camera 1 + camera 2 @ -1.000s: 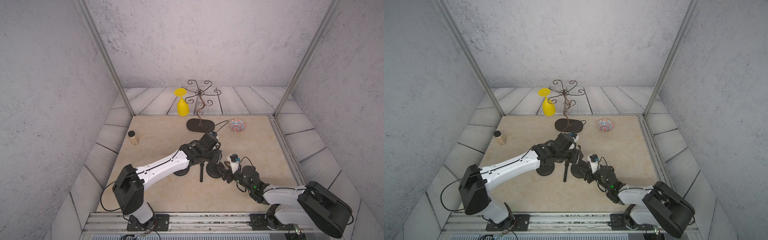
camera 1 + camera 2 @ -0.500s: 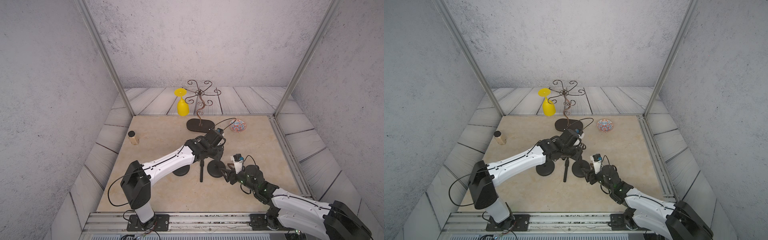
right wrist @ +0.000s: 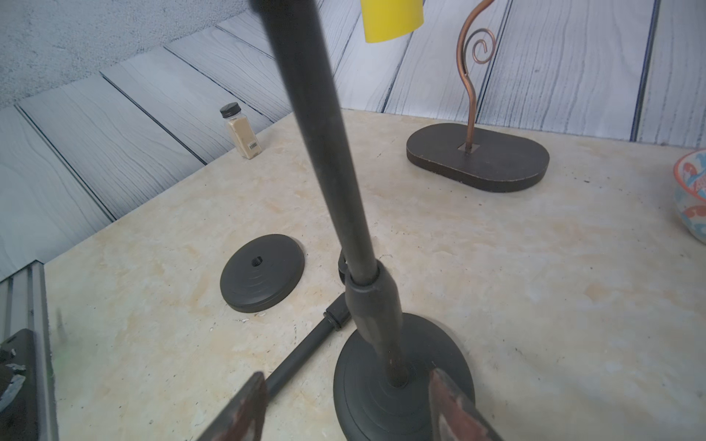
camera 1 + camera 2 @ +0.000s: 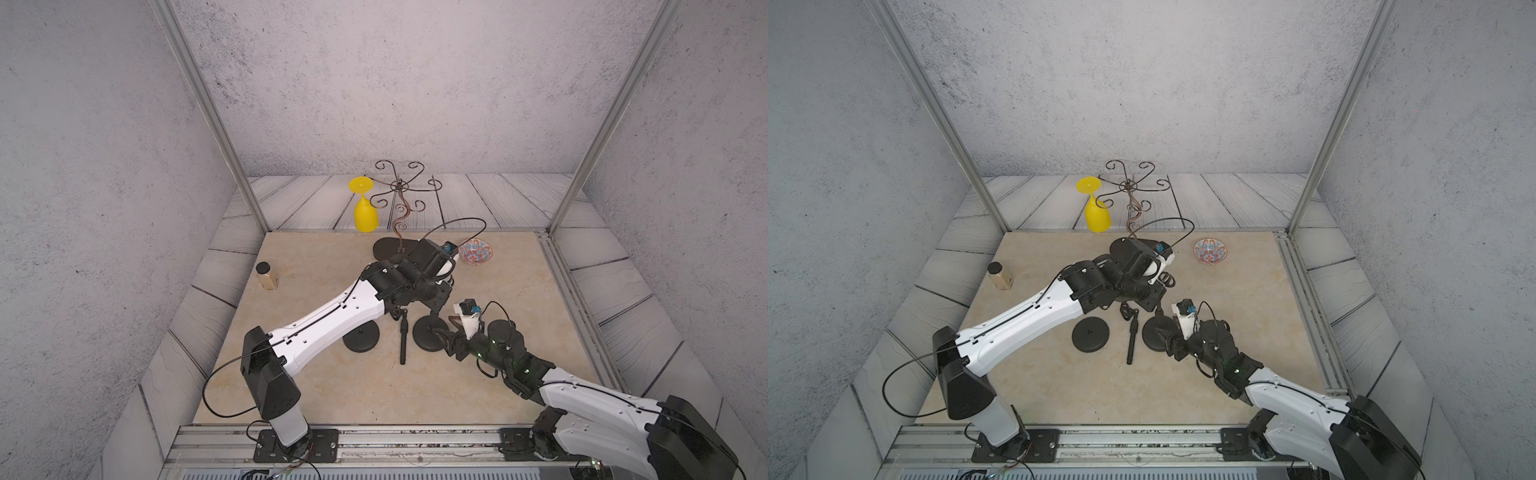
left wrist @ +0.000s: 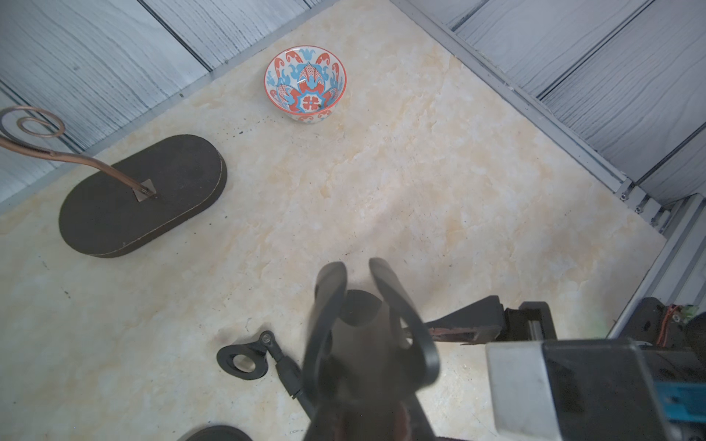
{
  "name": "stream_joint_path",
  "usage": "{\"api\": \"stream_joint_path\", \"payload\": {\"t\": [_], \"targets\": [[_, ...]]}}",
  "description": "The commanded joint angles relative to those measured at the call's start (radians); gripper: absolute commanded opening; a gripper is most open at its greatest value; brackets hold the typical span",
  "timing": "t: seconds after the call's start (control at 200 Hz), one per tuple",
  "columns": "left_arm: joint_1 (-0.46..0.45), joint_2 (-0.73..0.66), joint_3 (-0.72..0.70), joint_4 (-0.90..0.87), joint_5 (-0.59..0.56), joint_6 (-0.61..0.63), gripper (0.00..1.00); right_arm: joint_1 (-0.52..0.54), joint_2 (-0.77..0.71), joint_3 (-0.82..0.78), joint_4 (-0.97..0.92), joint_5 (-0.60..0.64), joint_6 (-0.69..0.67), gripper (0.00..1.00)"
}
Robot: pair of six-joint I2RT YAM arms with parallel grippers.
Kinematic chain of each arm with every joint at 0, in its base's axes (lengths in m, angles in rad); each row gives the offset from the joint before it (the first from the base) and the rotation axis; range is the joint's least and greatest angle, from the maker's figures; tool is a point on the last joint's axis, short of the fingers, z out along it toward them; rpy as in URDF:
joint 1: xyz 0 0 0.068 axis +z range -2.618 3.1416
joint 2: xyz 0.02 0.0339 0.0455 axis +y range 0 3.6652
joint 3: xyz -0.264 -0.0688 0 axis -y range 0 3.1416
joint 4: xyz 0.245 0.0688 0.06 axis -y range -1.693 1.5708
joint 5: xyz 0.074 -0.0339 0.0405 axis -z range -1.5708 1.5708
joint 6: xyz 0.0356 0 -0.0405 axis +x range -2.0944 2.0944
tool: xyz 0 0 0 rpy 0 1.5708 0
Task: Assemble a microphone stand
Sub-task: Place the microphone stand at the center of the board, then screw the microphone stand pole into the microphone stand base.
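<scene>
A black pole (image 3: 328, 152) stands upright in a round black base (image 3: 428, 343), seen in both top views (image 4: 428, 338) (image 4: 1156, 338). My left gripper (image 4: 436, 301) (image 4: 1156, 297) (image 5: 366, 416) is shut on the pole just under its U-shaped clip (image 5: 344, 290). My right gripper (image 4: 442, 328) (image 4: 1167, 336) (image 3: 349, 408) is well above the base and open, one finger (image 3: 248, 404) clear of the base, the other over its edge. A second round base (image 4: 361, 338) (image 3: 263, 273) and a loose rod (image 4: 403, 338) (image 3: 305, 351) with a ring end (image 5: 244, 361) lie beside it.
A copper wire stand on an oval dark base (image 4: 395, 249) rises at the back, with an upturned yellow goblet (image 4: 365, 212) hanging from its left arm. A patterned bowl (image 4: 476, 252) sits back right. A spice jar (image 4: 266, 275) stands at the left edge.
My left gripper has shifted toward the back right and closed on the pole. My right gripper has risen a little with its opening about the same.
</scene>
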Motion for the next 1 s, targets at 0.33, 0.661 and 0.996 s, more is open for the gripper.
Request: {"api": "stream_joint_path", "payload": {"t": [0.33,0.661,0.996], "targets": [[-0.001,0.042,0.047,-0.033,-0.002,0.04,0.17,-0.107,0.21,0.093,0.182,-0.173,-0.123,0.59],[0.02,0.046,0.046,-0.018,0.03,0.02,0.17,-0.137,0.342,0.158,0.22,-0.288,-0.161,0.38],[0.03,0.057,0.047,-0.012,0.048,0.017,0.17,-0.122,0.396,0.055,0.361,-0.07,-0.049,0.05]]}}
